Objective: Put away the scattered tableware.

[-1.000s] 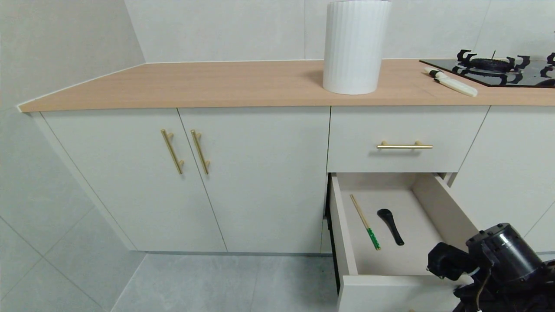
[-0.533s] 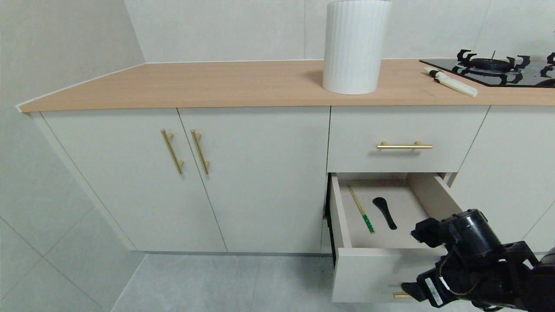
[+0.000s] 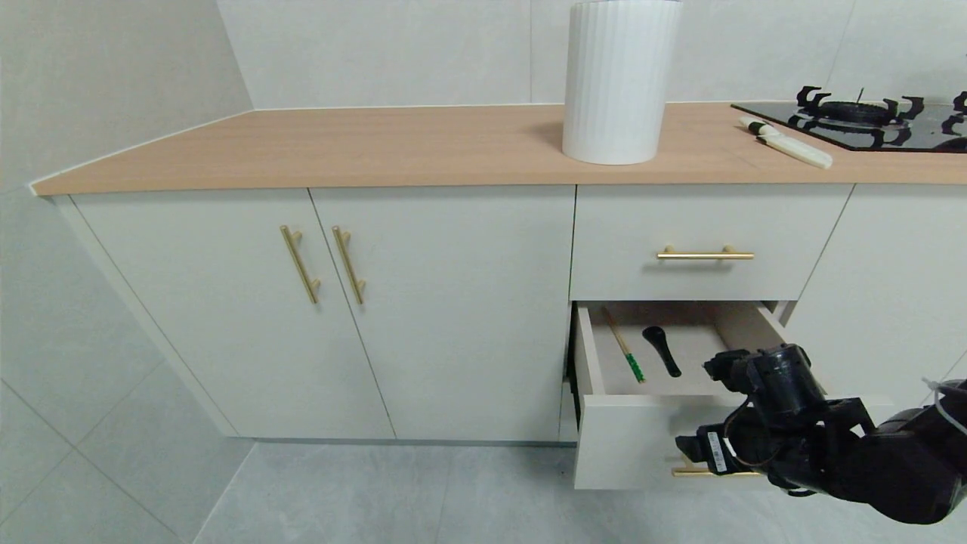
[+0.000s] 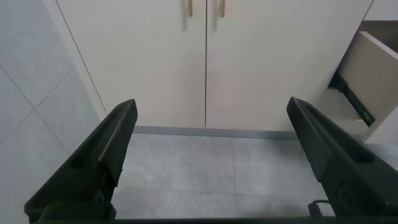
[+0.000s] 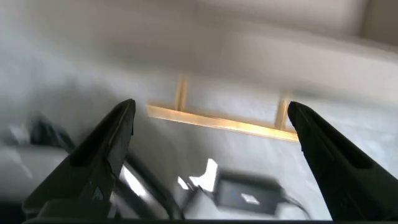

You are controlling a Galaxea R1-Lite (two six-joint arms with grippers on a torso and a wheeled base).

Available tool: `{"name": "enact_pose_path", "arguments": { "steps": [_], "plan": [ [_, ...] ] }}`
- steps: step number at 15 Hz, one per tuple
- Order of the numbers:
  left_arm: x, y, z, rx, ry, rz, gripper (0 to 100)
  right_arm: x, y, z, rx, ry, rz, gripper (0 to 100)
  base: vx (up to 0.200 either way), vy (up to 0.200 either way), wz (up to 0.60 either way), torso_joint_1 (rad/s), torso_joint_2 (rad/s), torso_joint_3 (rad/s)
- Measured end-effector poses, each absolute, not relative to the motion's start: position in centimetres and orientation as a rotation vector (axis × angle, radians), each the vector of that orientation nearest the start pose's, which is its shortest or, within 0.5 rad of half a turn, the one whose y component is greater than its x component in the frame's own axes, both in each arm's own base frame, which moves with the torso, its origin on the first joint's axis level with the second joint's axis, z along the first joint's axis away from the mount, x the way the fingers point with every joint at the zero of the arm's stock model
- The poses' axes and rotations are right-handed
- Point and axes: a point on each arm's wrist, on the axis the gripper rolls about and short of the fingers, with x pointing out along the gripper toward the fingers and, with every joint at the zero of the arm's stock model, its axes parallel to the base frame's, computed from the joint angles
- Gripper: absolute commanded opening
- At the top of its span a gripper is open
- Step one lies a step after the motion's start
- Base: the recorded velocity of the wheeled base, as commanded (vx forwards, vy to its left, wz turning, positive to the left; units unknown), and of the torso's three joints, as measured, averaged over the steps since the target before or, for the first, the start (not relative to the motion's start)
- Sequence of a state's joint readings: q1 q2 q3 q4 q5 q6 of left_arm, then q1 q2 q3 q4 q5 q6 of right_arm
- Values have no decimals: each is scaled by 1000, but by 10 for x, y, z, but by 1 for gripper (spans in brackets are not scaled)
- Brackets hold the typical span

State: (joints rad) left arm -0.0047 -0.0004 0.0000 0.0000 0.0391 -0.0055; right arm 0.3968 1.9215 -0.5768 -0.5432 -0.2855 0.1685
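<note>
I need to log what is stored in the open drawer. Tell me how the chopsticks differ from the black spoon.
The chopsticks are pale wood with a green end; the spoon is black all over. The chopsticks are thin, straight and longer; the spoon is shorter, with a rounded bowl at its far end. Both lie flat in the open drawer, side by side without touching.

The drawer (image 3: 627, 446) is cream-white, its handle (image 5: 217, 120) gold. Inside the drawer lie a black spoon (image 3: 662, 350) and tan chopsticks (image 3: 625, 355) with green ends. Above it stands a jar (image 3: 618, 81) — white, with up-and-down lines.
</note>
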Motion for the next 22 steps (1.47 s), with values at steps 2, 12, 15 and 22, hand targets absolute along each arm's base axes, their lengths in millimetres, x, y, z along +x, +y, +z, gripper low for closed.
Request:
{"name": "enact_pose_path", "arguments": {
  "steps": [2,12,15,22],
  "plan": [
    [-23,1,75,-6,-1,35,100,275,105,52,-90,717,25,100,0,0,0,0,0,0],
    [-23,1,75,-6,-1,35,100,317,99,31,1,509,-35,100,0,0,0,0,0,0],
    [-23,1,75,-6,-1,34,100,331,100,29,17,472,-64,100,0,0,0,0,0,0],
    [-23,1,75,-6,-1,35,100,369,96,18,75,262,-175,100,0,0,0,0,0,0]
  ]
}}
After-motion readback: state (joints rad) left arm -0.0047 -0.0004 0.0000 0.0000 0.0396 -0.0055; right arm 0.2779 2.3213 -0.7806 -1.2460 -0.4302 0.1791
